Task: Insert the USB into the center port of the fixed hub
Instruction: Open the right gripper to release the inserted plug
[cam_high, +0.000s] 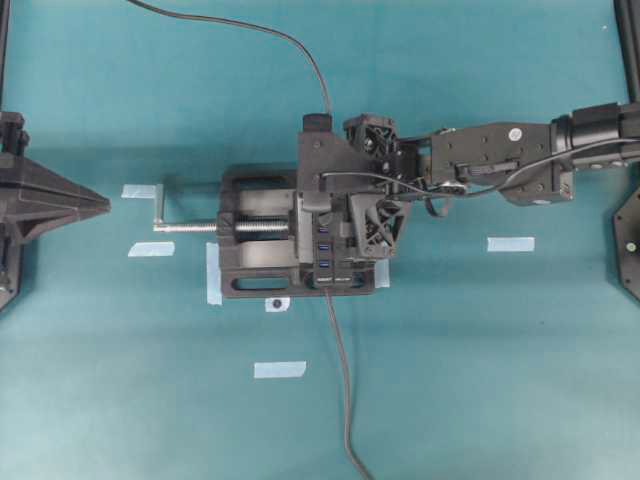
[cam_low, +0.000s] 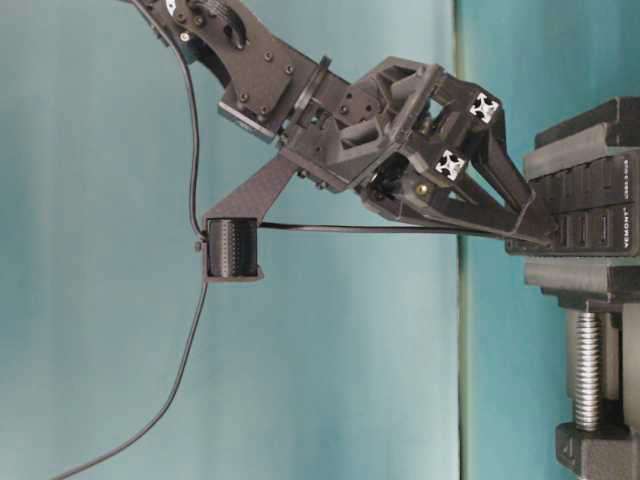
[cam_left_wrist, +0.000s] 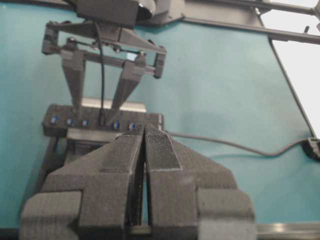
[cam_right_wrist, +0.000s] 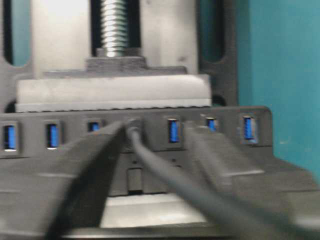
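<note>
1. Overhead: the right gripper (cam_high: 350, 215) reaches in from the right and lies over the hub (cam_high: 327, 250), which is clamped in the vise (cam_high: 262, 262) at mid-table. Three blue ports show below the fingers; the rest of the row is covered. One cable (cam_high: 290, 40) runs off the top edge, another (cam_high: 343, 390) off the bottom. The left gripper (cam_high: 100, 203) rests at the left edge, well apart. Bare table lies on all sides of the vise.

2. Table level: the right gripper's fingers (cam_low: 520, 205) slant down to the hub's (cam_low: 590, 220) face, with the cable (cam_low: 370, 229) running level beneath them towards it.

3. Left wrist: the left gripper (cam_left_wrist: 145, 135) has its pads pressed together, holding nothing. Beyond, the USB (cam_left_wrist: 102, 119) sits in the row's middle between spread right fingers (cam_left_wrist: 76, 87).

4. Right wrist: the USB (cam_right_wrist: 132, 125) is seated in the center port, three ports to its left, three to its right. The fingers (cam_right_wrist: 87, 165) stand apart on both sides, blurred; contact cannot be judged.
</note>
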